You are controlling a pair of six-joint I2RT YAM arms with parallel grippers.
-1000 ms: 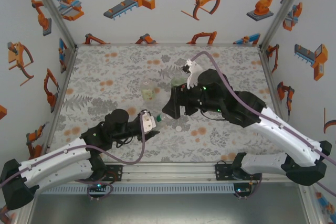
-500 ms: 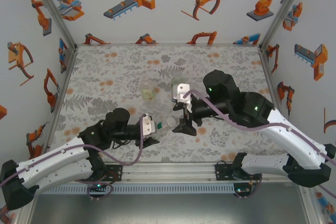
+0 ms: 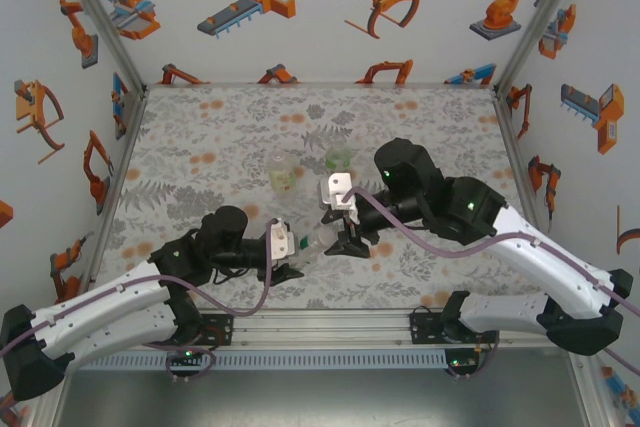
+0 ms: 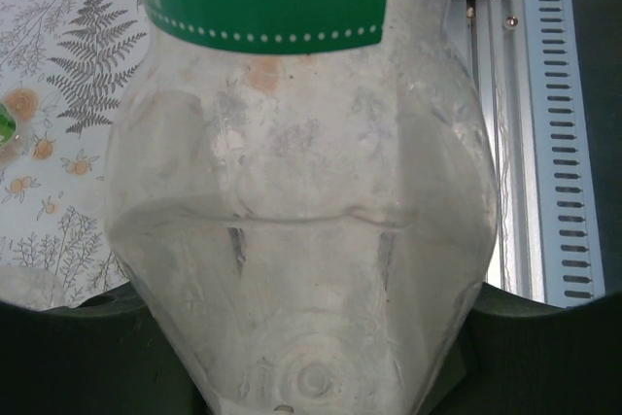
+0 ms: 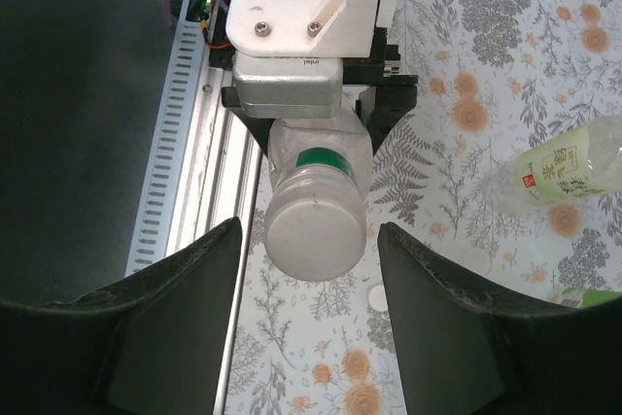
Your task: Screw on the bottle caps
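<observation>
My left gripper is shut on a colourless bottle with a green label and holds it level, neck pointing right. In the left wrist view the bottle's base sits between the jaws. A white cap sits on the bottle's end, facing my right gripper. That gripper is open, a finger on each side of the cap and neither touching. A loose cap lies on the mat below. The yellowish bottle and the green bottle stand further back.
The floral mat covers the table. A metal rail runs along the near edge, close under the held bottle. Patterned walls close in the left, right and back sides.
The right arm has swung towards the near edge, bringing its gripper in front of the held bottle's end, and its jaws have narrowed. The left arm has moved a little.
</observation>
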